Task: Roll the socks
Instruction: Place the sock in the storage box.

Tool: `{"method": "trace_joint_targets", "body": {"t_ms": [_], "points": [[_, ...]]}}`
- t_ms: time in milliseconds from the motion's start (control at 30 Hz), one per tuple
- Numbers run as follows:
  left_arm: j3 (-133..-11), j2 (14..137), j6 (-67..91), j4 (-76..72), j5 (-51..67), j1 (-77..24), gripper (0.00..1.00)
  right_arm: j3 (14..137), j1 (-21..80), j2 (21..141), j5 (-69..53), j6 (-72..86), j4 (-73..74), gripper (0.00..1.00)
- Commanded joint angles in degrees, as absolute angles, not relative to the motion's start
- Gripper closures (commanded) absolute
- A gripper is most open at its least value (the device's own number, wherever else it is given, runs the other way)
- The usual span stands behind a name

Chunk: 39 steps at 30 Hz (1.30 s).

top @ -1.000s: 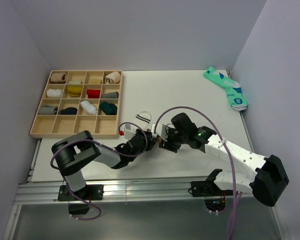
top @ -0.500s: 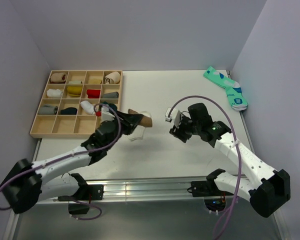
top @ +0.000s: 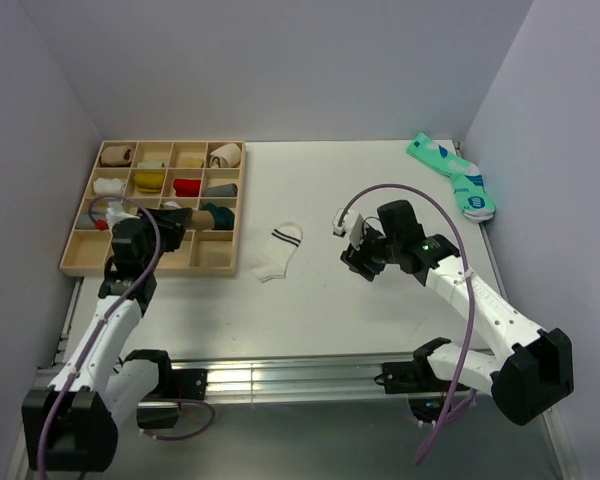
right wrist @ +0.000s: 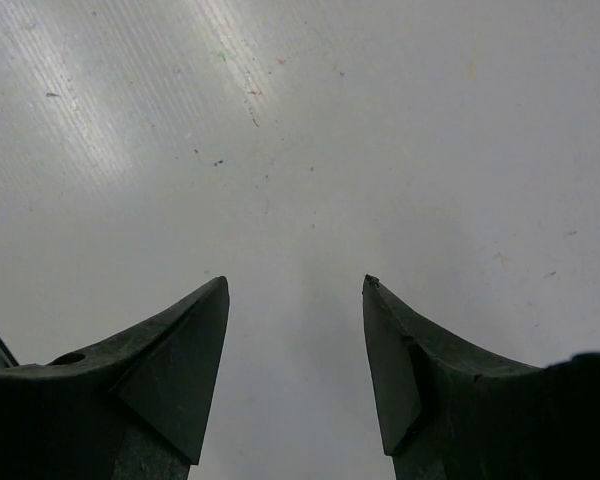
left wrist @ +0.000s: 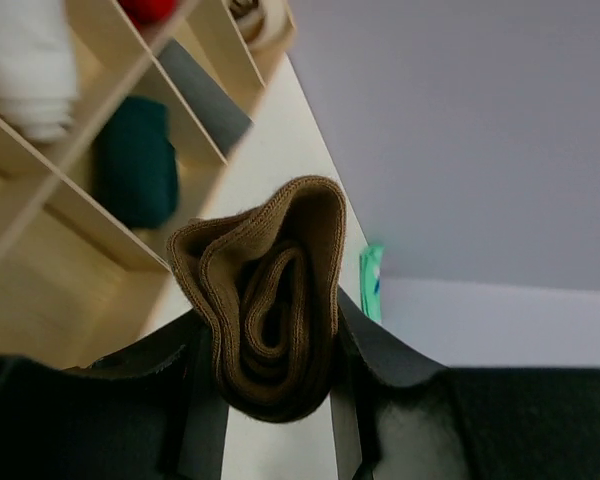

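**A:** What does your left wrist camera give you that the overhead doesn't?

**B:** The grip. From above, my left gripper [top: 176,221] is just a dark shape over the light wooden compartment tray [top: 71,268]. Its own camera shows the fingers [left wrist: 202,385] clamped on a rolled tan-brown ribbed sock [left wrist: 270,260], spiral end towards the lens. I cannot tell which cell it hangs over.

**A:** And the right?

**B:** My right gripper [right wrist: 295,300] has its jaws spread wide, with only the white table [right wrist: 280,120] between them. Overhead, the short white sock with dark cuff stripes [top: 280,250] lies flat to its left, near but apart.

**A:** What's in the tray?

**B:** Rolled socks, one to a cell. The wrist view shows a dark green roll [left wrist: 135,175] nearest the held sock and a white roll [left wrist: 25,70] beside it. From above I see a yellow roll [top: 147,182], a red roll [top: 186,186] and a cream roll [top: 225,155] at the far right cell.

**A:** Farthest off?

**B:** The teal pair with white-blue marks [top: 452,178] lies at the table's far right corner, well apart from both grippers.
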<state>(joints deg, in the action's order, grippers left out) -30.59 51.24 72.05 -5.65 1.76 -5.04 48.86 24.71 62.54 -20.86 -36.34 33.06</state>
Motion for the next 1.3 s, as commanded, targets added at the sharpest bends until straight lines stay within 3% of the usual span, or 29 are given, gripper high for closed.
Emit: {"method": "trace_joint_targets", "body": {"t_ms": [0,233,500,733,933,1267], "points": [[-36.2,54.0,68.6,-3.4,9.1,3.7,1.0,52.5,23.8,63.8,-21.6,-37.0,32.8,0.37],[-40.1,54.5,69.8,2.2,7.3,13.4,1.0,57.6,21.6,68.1,-23.8,-36.6,34.6,0.36],[-40.3,61.5,70.4,-4.1,11.1,24.8,1.0,66.2,18.7,75.0,-24.6,-35.2,39.2,0.37],[-51.5,70.1,62.7,4.7,11.9,30.4,1.0,79.7,15.7,80.0,-25.9,-39.3,51.1,0.37],[-54.7,75.8,55.7,7.7,14.5,35.3,1.0,80.9,12.9,81.1,-29.5,-43.9,54.2,0.37],[-50.9,80.0,51.4,4.5,12.5,37.3,1.0,83.9,12.5,84.4,-33.0,-40.3,54.8,0.38]]}}
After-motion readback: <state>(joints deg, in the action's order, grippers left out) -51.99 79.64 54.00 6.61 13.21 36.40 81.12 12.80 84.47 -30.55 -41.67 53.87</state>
